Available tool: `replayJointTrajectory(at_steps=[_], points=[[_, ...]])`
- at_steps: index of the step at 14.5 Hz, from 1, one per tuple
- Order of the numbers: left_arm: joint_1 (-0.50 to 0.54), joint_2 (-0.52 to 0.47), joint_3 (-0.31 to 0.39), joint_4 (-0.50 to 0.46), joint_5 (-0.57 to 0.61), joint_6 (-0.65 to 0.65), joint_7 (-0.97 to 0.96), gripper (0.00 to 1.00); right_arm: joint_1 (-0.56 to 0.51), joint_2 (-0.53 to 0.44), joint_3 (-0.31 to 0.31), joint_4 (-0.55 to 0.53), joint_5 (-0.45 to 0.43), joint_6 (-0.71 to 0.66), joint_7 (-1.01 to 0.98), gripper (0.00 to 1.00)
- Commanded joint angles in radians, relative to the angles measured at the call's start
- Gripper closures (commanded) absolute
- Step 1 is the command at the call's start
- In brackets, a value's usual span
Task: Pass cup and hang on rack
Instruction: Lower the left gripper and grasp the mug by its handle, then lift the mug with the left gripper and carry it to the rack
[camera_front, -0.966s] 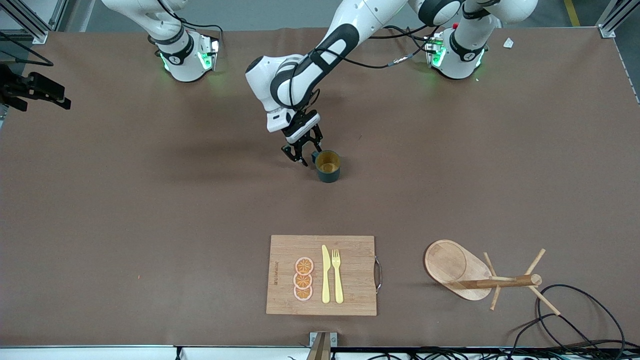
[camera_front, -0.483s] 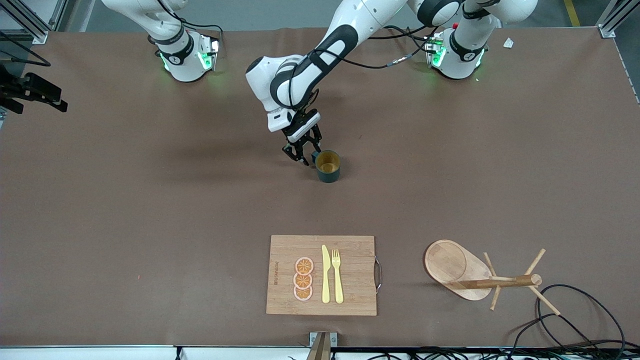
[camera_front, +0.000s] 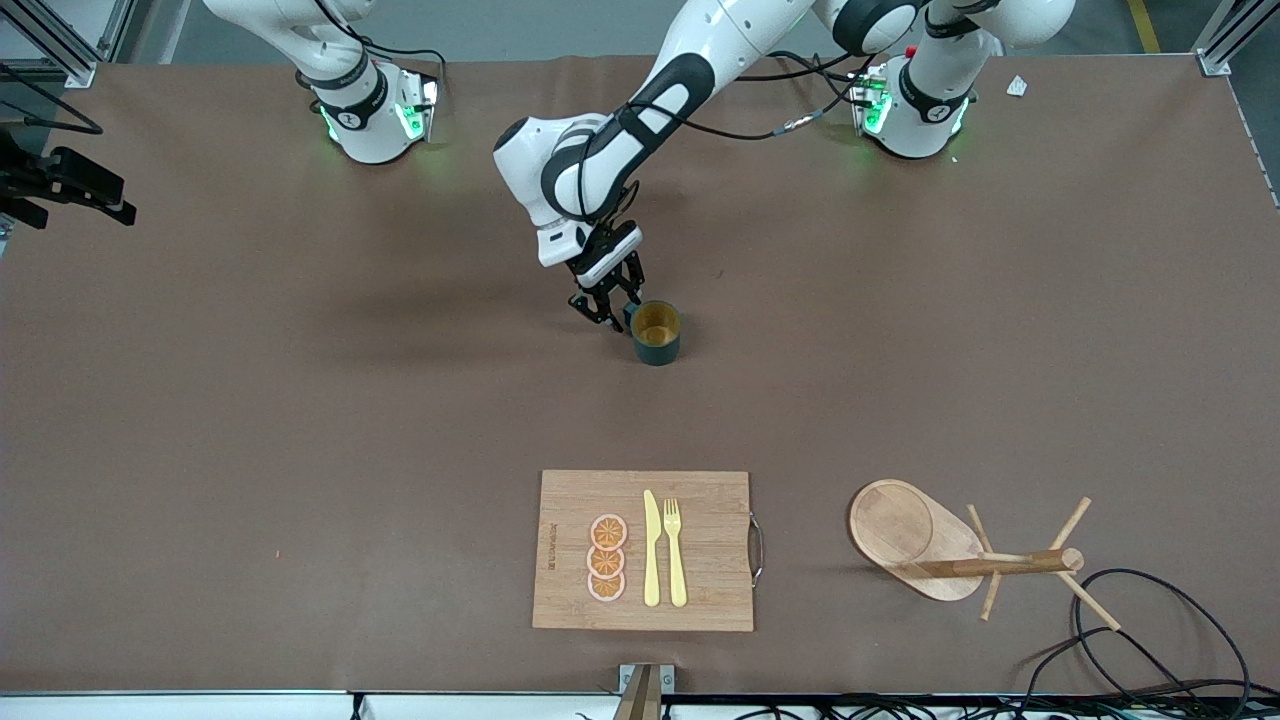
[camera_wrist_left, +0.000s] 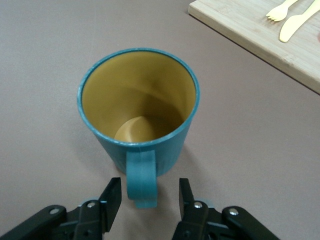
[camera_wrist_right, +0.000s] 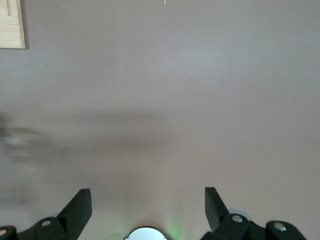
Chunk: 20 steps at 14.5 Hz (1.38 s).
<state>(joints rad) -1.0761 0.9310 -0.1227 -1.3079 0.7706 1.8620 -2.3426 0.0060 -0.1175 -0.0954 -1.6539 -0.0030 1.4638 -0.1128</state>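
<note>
Nearest my front camera I see the rectangular bamboo cutting board (camera_front: 643, 550) lying on the brown table (camera_front: 300, 420), carrying three orange slice pieces (camera_front: 607, 558), a pale yellow plastic knife (camera_front: 651, 548) and a matching yellow fork (camera_front: 675, 551). Beside it, toward the left arm's end of the table, the light wooden mug rack (camera_front: 960, 552) with its oval base, post and thin dowel pegs is standing near a loop of black cable (camera_front: 1160, 620). Farther from the camera, well apart from both, the small dark teal cup (camera_front: 657, 333) with the mustard-yellow inside sits upright on the table near the middle. My left gripper (camera_front: 610, 308) is down at the cup's handle (camera_wrist_left: 141, 179); in the left wrist view its jaws stand apart, one on each side of the handle with a gap on both sides, so they straddle it and grip nothing. My right gripper (camera_wrist_right: 148, 207) waits over bare table at the right arm's end, jaws spread wide and holding nothing.
</note>
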Motion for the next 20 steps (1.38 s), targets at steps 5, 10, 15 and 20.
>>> replayJointTrajectory(at_steps=[5, 10, 15, 20], points=[[-0.018, 0.017, 0.018, 0.029, 0.022, 0.002, -0.012, 0.76, -0.018, -0.025, 0.013, -0.027, -0.002, 0.003, -0.007, 0.00], [-0.018, 0.005, 0.017, 0.029, 0.058, 0.003, 0.008, 0.95, -0.020, -0.028, 0.013, -0.027, -0.003, -0.019, -0.007, 0.00], [0.054, -0.050, -0.006, 0.084, 0.024, 0.020, 0.054, 1.00, -0.012, -0.028, 0.011, -0.027, -0.002, -0.017, 0.004, 0.00], [0.159, -0.196, -0.006, 0.085, -0.147, 0.077, 0.190, 1.00, -0.015, -0.028, 0.011, -0.027, 0.000, -0.017, 0.025, 0.00]])
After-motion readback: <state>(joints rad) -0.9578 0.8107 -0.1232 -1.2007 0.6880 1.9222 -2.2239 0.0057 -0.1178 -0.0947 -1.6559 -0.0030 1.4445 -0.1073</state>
